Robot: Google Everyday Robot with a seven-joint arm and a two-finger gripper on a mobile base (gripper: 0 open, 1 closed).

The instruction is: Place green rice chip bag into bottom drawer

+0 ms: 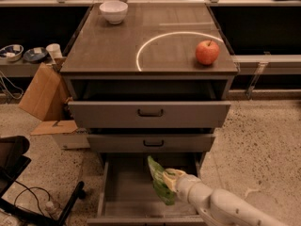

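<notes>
The green rice chip bag [159, 182] hangs upright in my gripper [170, 181], which is shut on its right side. The gripper reaches in from the lower right on a white arm. The bag is over the middle of the open bottom drawer [123, 187], the lowest of three grey-brown drawers, pulled far out with a plain box interior. The bag's lower end is near the drawer floor; I cannot tell if it touches.
The two upper drawers [149, 113] with black handles are pulled partly out above the bag. A red apple [207, 52] and a white bowl [114, 11] sit on the cabinet top. A cardboard box [41, 92] and a black chair base [28, 192] stand at left.
</notes>
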